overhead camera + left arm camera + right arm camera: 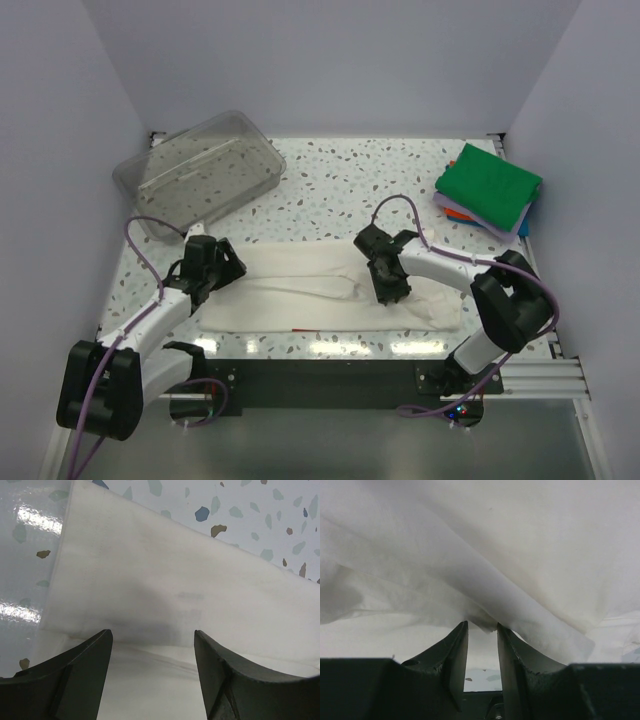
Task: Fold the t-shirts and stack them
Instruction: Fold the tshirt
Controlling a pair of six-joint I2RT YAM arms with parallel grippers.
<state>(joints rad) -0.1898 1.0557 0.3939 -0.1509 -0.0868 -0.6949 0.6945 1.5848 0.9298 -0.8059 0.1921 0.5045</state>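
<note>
The cream-white t-shirt [300, 292] lies folded into a long band across the near middle of the table, with a small red mark at its near edge. My left gripper [222, 268] hovers open over the shirt's left end; its fingers straddle a fold edge of the cloth [175, 580] without touching it [152, 632]. My right gripper [390, 288] is at the shirt's right half. Its jaws stand narrowly apart closing on the cloth [482, 625], and the cloth drapes raised above them. A stack of folded shirts, green on top [487, 183], sits at the far right.
The clear plastic tub [200, 172] stands at the far left, just behind my left arm. Bare speckled tabletop [340, 185] lies between the tub and the folded stack. White walls close in on the left, right and back. The table's front edge is near the arm bases.
</note>
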